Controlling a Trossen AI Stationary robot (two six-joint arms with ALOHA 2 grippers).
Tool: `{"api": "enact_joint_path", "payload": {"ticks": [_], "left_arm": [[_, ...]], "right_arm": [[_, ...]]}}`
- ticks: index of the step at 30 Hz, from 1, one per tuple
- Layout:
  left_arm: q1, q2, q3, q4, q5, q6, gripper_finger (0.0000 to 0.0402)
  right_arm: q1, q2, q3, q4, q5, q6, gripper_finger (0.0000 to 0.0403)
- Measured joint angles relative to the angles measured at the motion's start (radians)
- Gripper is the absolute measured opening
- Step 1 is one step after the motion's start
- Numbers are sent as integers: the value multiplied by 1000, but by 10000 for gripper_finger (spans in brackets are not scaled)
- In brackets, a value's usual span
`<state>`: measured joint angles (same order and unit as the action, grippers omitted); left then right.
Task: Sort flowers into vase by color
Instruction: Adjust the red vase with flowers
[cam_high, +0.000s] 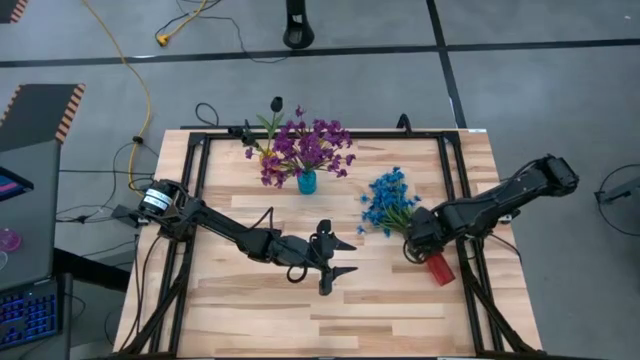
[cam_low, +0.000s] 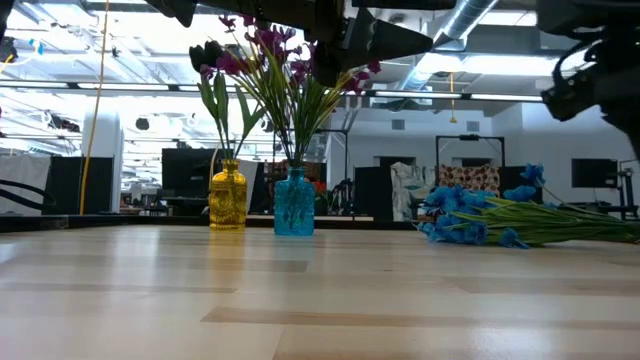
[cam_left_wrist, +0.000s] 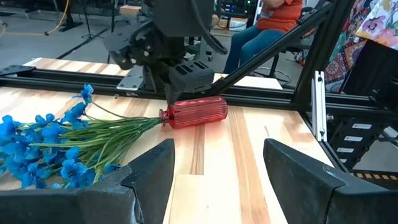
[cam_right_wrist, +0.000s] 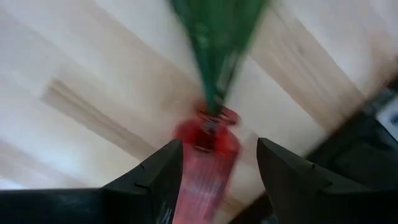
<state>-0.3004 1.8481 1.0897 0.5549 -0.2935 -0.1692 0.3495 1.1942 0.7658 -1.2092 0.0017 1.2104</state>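
The pale planked wooden surface (cam_high: 330, 300), smooth and edged by a black metal frame, fills the centre of the high view. Across its lower left the left arm is stretched, its end effector (cam_high: 335, 258) hovering over bare wood near the middle with the fingers apart and nothing between them. At the right of the frame the right end effector (cam_high: 420, 240) is poised directly above the neck of a red ribbed glass vase (cam_high: 440, 269), which lies on its side; its fingers are spread, straddling the vase without visibly gripping it.

The blue flowers (cam_high: 388, 200) lie flat at centre right, their stems running into the mouth of the fallen vase. The purple flowers (cam_high: 310, 148) stand upright in a small teal glass vase (cam_high: 306, 182) at upper centre, and just to its left a dark blossom (cam_low: 203, 55) stands in a yellow glass vase (cam_low: 228, 196).

The sprigs are judged light and pliant, with thin wiry stems and soft clustered blossoms that would crush easily; they are best taken at the bunched stems. The glass vases are judged hard, slippery and breakable, and the red one is likely to roll.
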Motion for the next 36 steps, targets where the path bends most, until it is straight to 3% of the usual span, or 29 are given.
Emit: {"api": "enact_joint_path", "payload": {"ticks": [19,36], "left_arm": [[0,0,0,-4,0,0,233],[0,0,0,-6,0,-1,233]], "right_arm": [[238,5,-24,69,-31,263,232],[272,0,-122,224,-31,276,232]]}}
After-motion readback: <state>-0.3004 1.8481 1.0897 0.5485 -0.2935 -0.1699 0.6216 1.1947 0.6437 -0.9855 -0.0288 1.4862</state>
